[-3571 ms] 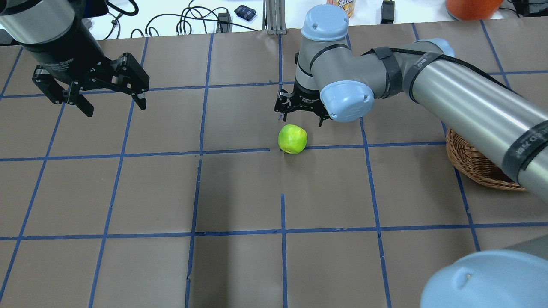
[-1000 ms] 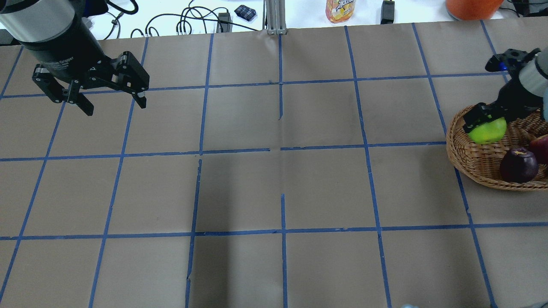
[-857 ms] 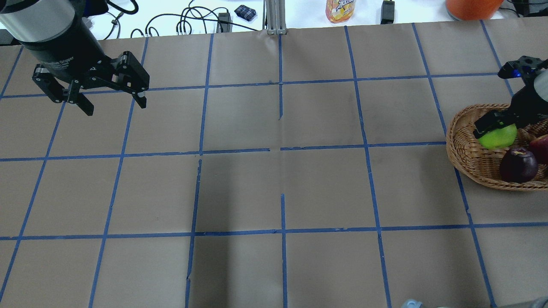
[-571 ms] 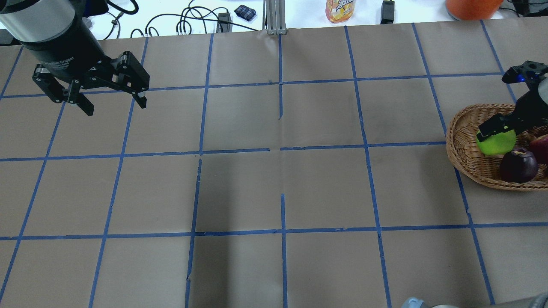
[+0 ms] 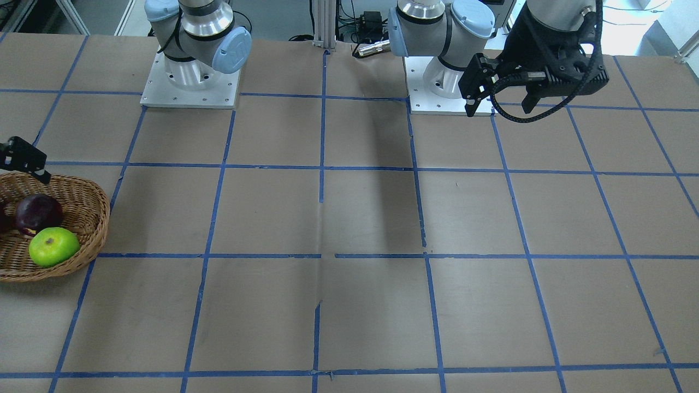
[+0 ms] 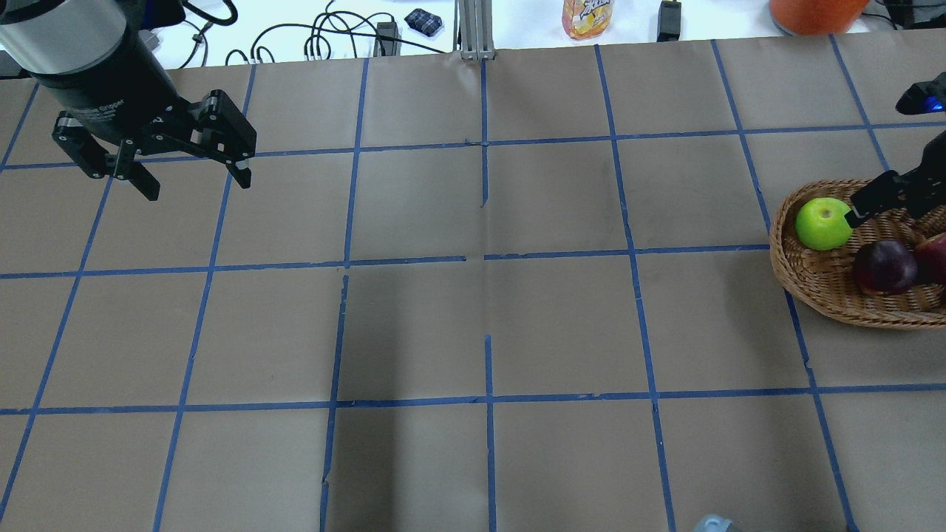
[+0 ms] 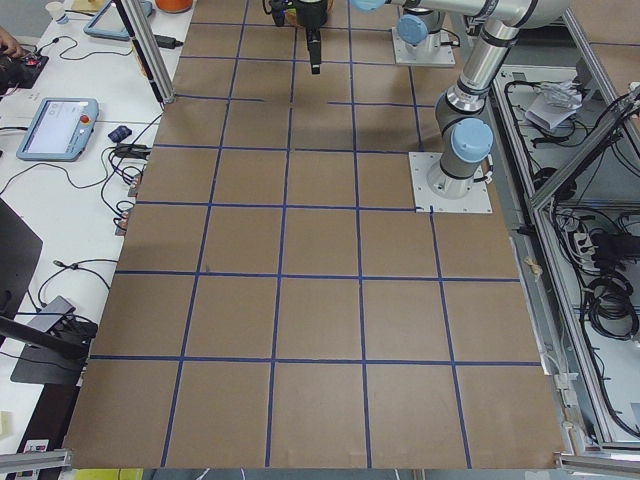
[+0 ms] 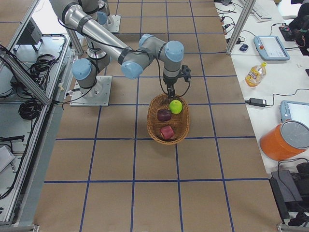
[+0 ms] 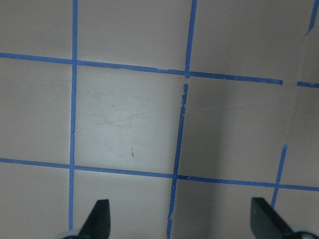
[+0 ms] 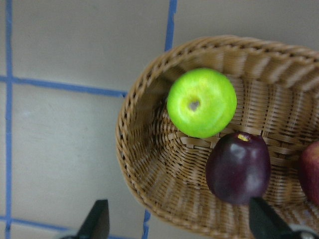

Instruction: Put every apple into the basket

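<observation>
The wicker basket (image 6: 802, 290) stands on the table's right part and holds all three apples. The yellow-green apple (image 6: 822, 223) lies at its left end, the maroon apple (image 6: 885, 267) beside it, and the red apple (image 6: 933, 256) is cut by the frame edge. My right gripper (image 10: 182, 224) is open and empty above the basket (image 10: 133, 164), over the green apple (image 10: 201, 102) and the maroon apple (image 10: 238, 167). One of its fingers (image 6: 874, 196) shows in the overhead view. My left gripper (image 6: 198, 185) is open and empty, high over the far left of the table.
A juice bottle (image 6: 587, 16), an orange bucket (image 6: 813, 11) and cables (image 6: 332, 37) lie beyond the table's far edge. The two arm bases (image 5: 191, 76) (image 5: 437, 82) stand on the robot's side. Blue tape lines grid the brown table.
My right gripper has opened and let go of the green apple, which now lies in the basket's left end. The gripper has drawn back to the right. The left arm has barely moved.
</observation>
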You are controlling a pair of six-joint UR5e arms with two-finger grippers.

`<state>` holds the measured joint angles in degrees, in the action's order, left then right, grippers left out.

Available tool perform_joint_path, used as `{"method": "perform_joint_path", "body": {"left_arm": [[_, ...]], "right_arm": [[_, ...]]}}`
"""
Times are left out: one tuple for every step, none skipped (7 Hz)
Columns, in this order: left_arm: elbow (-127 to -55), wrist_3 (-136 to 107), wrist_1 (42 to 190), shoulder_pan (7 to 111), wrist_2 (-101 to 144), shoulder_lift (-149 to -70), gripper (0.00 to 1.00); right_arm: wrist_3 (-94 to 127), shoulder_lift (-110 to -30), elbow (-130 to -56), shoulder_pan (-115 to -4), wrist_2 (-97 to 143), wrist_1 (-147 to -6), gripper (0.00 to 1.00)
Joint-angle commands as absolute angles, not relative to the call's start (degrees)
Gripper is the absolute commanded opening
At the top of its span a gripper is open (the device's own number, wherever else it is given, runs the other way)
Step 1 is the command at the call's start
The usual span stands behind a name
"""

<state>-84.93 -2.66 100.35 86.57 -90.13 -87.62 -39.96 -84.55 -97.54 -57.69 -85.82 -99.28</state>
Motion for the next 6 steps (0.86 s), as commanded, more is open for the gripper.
{"method": "perform_joint_path", "body": {"left_arm": [[-85.5, -2.8, 100.4, 86.6, -90.0, -87.8, 1.0], [-84.8, -2.5, 100.3, 86.3, -89.9, -88.0, 1.0], [-84.7, -2.7, 100.1, 86.3, -88.4, -88.7, 1.0], [-84.6, -2.5, 100.1, 86.1, -87.9, -88.6, 1.0], [-84.8, -2.5, 100.1, 86.2, -87.7, -88.6, 1.0], [-85.2, -2.4, 100.1, 86.2, -87.7, -88.2, 1.0]], "right_arm": [[-30.9, -85.6, -82.2, -65.1, -86.0, -80.9, 1.0], [-22.0, -85.6, -79.0, -70.4, -86.1, -77.3, 1.0], [-13.3, -86.0, -78.3, -76.1, -86.2, -76.8, 1.0], [-2.3, -86.1, -77.4, -83.3, -86.6, -76.7, 1.0], [6.4, -85.6, -77.1, -90.4, -87.0, -77.3, 1.0], [8.8, -85.2, -77.3, -94.5, -87.8, -79.6, 1.0]]}}
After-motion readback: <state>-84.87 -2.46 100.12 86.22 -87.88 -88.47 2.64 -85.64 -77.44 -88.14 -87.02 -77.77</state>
